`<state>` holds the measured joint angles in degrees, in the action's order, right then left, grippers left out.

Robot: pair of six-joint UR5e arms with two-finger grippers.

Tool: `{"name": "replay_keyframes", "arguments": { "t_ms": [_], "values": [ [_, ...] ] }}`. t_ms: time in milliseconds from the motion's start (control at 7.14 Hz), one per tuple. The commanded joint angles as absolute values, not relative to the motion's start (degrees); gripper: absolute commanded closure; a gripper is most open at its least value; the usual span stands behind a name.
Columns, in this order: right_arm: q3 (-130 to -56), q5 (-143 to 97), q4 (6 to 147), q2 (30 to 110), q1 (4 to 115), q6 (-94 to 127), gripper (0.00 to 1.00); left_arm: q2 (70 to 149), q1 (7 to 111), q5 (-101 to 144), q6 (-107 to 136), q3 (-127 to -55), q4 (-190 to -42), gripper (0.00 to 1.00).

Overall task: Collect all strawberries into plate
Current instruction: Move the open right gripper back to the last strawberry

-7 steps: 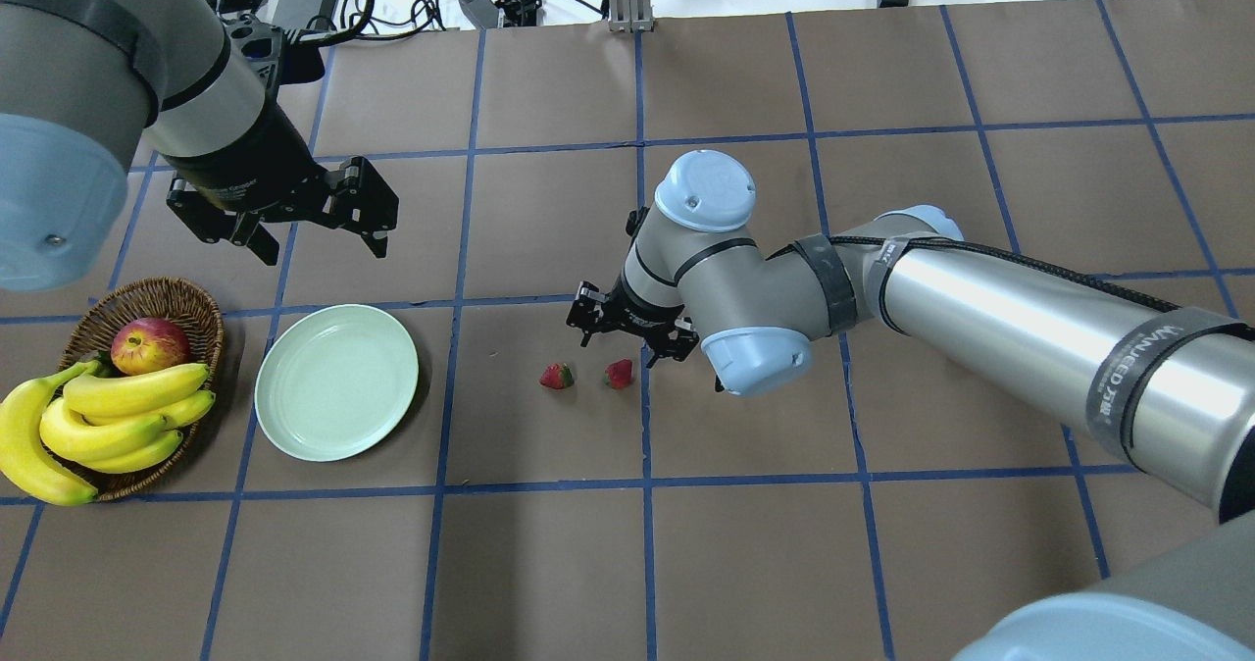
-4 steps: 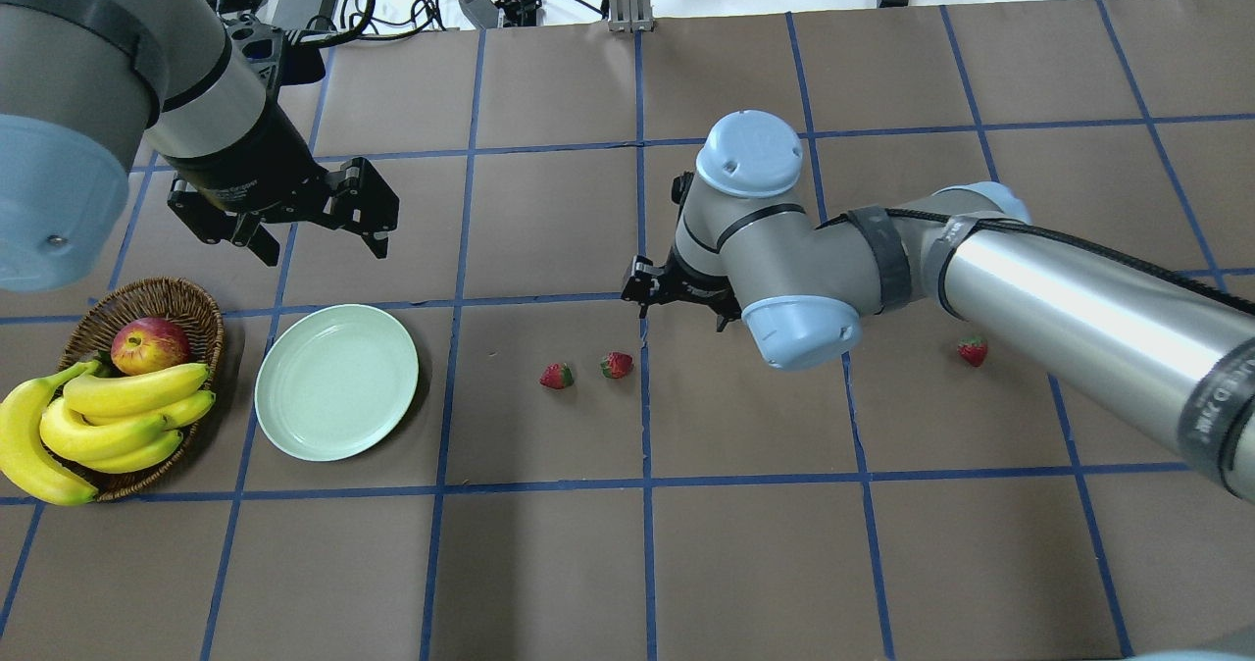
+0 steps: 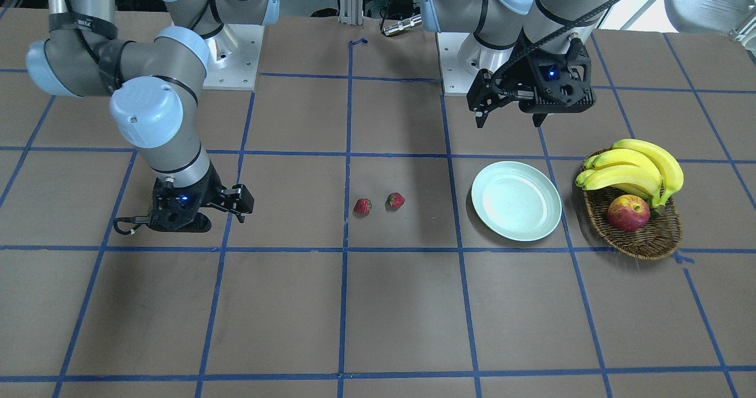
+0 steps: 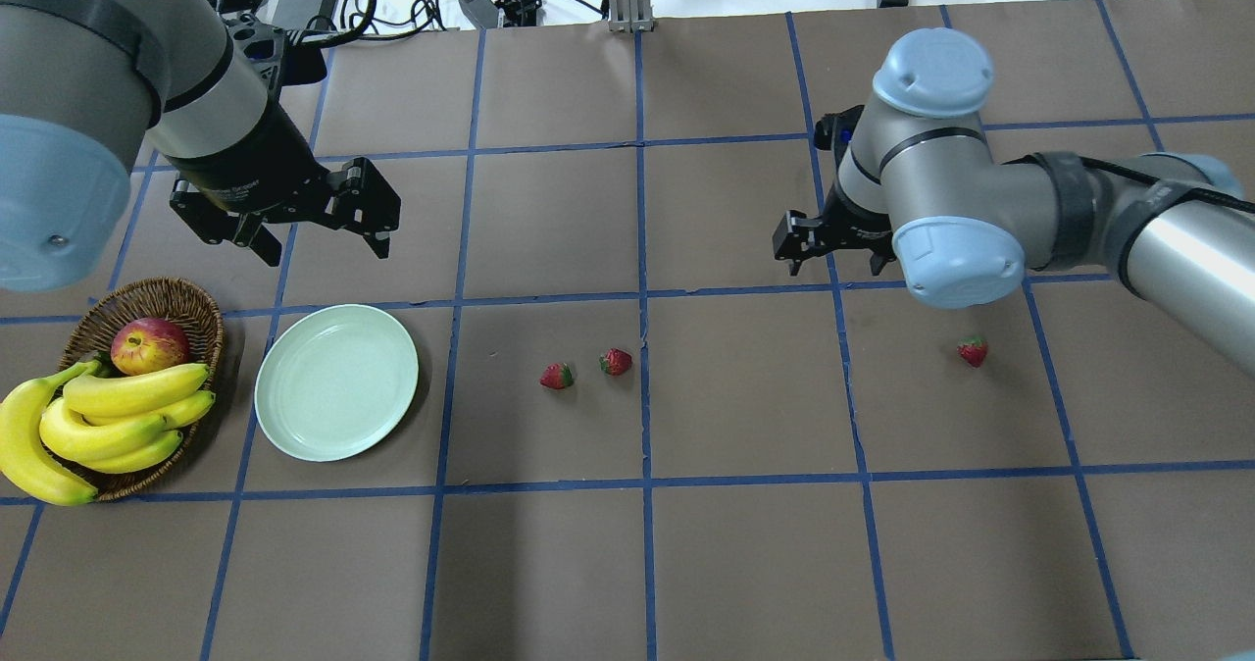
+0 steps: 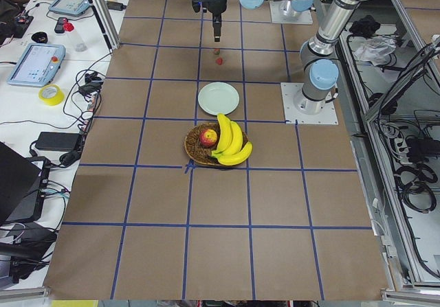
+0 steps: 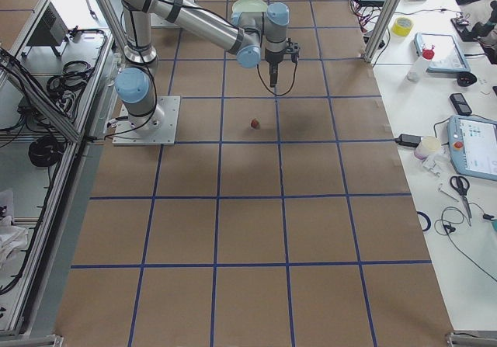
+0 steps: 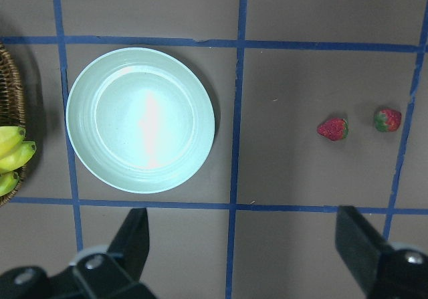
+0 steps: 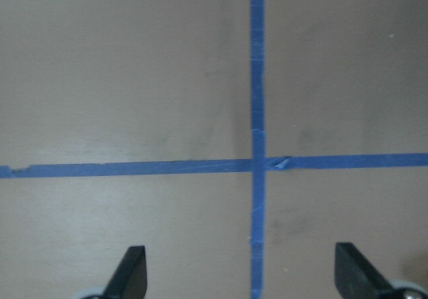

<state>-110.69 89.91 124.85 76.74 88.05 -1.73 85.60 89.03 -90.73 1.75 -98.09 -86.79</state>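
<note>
Table: brown, blue tape grid; bare squares along near edge.
Basket: wicker, holds bananas and apple; table's left end.
Plate: pale mint, raised rim; beside basket, apart.
Left gripper: jaws spread, hovering beyond plate.
Right gripper: jaws spread, over tape crossing.
Strawberries: red, green-topped; pair mid-table, right of plate. Third strawberry well apart, near right arm.

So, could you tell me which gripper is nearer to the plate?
Left. The left gripper hovers just beyond the plate; the right gripper is much farther off, over to its right.
</note>
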Motion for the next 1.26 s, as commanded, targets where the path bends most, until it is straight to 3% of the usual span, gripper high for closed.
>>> {"name": "replay_keyframes", "arguments": {
  "t_ms": [0,280,700,1120],
  "values": [
    [-114.15,91.93,124.8,77.34,80.02,-8.34,0.01,85.61,89.03,-90.7,1.58,-98.09,-86.66,0.0],
    [-117.67,92.47,125.85,77.26,74.11,-11.68,0.05,85.69,89.03,-90.7,1.67,-98.0,-86.66,0.0],
    [-122.41,91.67,132.07,76.2,73.92,-11.51,0.1,85.69,89.12,-90.7,1.84,-98.0,-86.66,0.0],
    [-123.75,92.02,134.56,76.03,73.83,-11.87,0.26,85.78,89.12,-90.7,1.76,-98.0,-86.66,0.0]
  ]
}}
